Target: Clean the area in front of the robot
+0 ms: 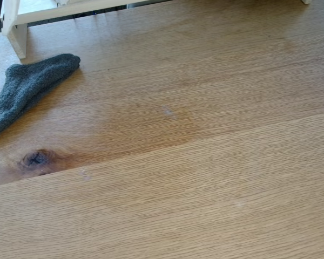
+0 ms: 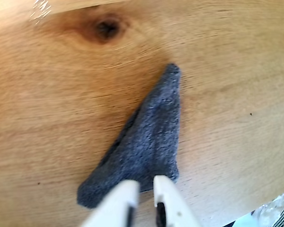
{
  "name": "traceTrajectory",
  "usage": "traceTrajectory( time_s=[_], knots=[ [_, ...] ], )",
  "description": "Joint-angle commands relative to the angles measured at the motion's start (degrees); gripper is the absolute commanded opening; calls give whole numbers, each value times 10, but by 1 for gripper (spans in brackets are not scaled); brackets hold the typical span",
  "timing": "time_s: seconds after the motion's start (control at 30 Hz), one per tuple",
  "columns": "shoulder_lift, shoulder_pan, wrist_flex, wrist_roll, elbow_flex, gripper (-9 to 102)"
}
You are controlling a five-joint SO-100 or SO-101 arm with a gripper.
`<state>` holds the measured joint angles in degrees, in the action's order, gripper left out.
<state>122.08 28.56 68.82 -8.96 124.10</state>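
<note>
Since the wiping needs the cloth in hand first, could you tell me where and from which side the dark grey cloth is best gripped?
Probably at the wide end of the dark grey cloth, nearest the gripper in the wrist view. The cloth lies flat in a folded triangle, so coming straight down and pinching that broad, thicker-looking edge should gather more fabric than the narrow tip pointing toward the dark knot.
</note>
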Motion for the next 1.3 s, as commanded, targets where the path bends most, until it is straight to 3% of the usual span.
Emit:
traceTrajectory(
  time_s=[0.0, 0.13, 0.63, 1.03, 1.13, 1.27],
  knots=[
    [-35, 52, -45, -11, -31, 20],
    [-171, 118, -105, -34, -30, 37],
    [-548, 192, -330, -156, -39, 33],
    [-663, 174, -410, -207, -40, 7],
    [-635, 167, -395, -198, -40, 0],
    [-523, 131, -322, -150, -40, 0]
  ],
)
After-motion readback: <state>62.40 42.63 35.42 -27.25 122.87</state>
